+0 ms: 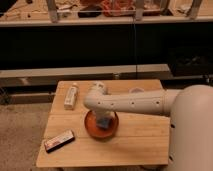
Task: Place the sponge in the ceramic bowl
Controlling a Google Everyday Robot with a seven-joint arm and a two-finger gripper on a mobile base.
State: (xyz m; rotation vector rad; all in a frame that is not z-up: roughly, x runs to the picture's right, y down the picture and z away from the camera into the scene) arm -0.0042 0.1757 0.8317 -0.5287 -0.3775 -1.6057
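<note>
The orange-red ceramic bowl sits on the wooden table, left of centre. My pale arm reaches in from the right and bends down at the wrist, so the gripper hangs straight into the bowl. A small blue sponge shows at the gripper's tip, inside the bowl's rim. Whether it rests on the bowl's floor or is still held cannot be made out. The arm hides the bowl's far side.
A dark flat bar with a pale label lies near the front left corner. A pale bottle lies at the back left, and a small pale cup stands at the back edge. Dark shelving runs behind the table.
</note>
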